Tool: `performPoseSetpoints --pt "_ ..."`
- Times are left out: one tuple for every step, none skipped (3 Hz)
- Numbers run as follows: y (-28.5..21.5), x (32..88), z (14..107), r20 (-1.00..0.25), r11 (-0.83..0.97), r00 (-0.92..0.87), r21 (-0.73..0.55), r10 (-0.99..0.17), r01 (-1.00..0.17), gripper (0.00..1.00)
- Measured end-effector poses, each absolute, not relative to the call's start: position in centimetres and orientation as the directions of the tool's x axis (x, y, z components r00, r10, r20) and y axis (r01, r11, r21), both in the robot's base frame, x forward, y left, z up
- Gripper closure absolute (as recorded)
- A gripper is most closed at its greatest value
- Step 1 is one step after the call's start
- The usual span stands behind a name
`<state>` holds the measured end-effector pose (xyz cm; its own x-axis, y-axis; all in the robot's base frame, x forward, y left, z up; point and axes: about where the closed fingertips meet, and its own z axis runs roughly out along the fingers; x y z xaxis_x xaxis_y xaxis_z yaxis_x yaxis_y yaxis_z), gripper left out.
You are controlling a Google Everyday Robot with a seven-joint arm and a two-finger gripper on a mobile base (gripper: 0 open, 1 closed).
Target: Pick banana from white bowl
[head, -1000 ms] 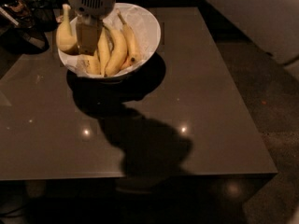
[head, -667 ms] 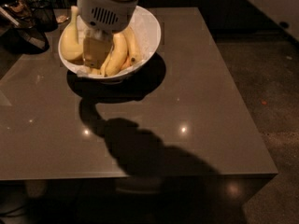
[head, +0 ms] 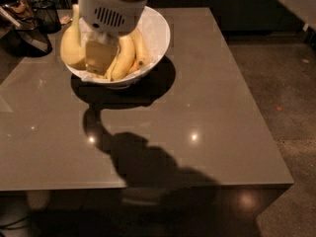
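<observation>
Over the white bowl (head: 159, 33) on the tabletop (head: 212, 112), the gripper (head: 101, 58) is hanging among bananas (head: 126, 56), its grip impossible to tell; squeezing one banana's middle is looking wisest.

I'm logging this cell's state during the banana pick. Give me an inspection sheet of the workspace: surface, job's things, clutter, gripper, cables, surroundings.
Surface: glossy grey table, with light spots and the arm's shadow across its front.
Job's things: white bowl at the table's far left, with several bananas inside.
Clutter: dark mesh cup beyond the table's far left corner.
Gripper: gripper down inside the bowl, among the bananas.
Cables: dark cable on the floor at the near left.
Surroundings: dark floor on the right, dark cabinets behind.
</observation>
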<state>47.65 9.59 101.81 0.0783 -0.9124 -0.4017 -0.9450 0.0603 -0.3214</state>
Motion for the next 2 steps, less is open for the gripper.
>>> performPoseSetpoints --pt "8.0 43.78 102.39 -0.407 0.121 0.023 -0.325 -0.913 -0.938 1.0" --pt "8.08 43.07 103.25 -0.423 0.136 0.019 -0.332 -0.906 -0.933 1.0"
